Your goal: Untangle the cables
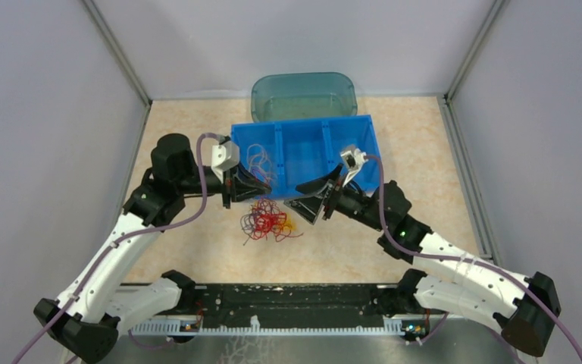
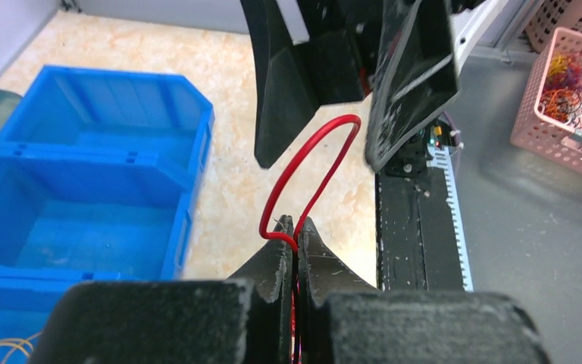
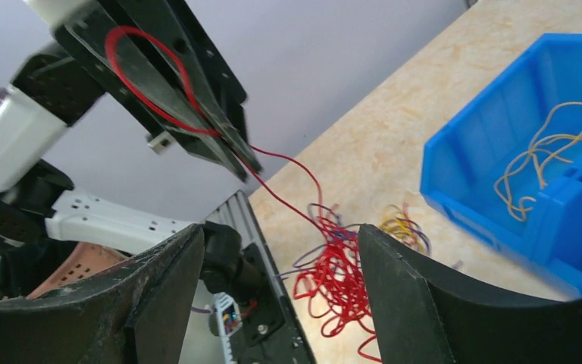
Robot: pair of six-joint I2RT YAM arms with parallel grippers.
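Pinched tight between the left fingers (image 2: 276,265): one red strand (image 2: 314,163), looped up past the tips. From there, trailing down to the cables (image 1: 267,220), a red, yellow and dark clump hanging above the worktop (image 1: 212,258) just in front of the blue bin (image 1: 295,123). Spread wide, holding nothing: right fingers (image 3: 409,303), raised over the clump and facing the left pair. In the bin's left compartment, a few loose yellowish strands (image 3: 546,155). Behind the bin, a teal tub (image 1: 303,95). Off the worktop, a pink basket (image 2: 568,91) of coloured wires.
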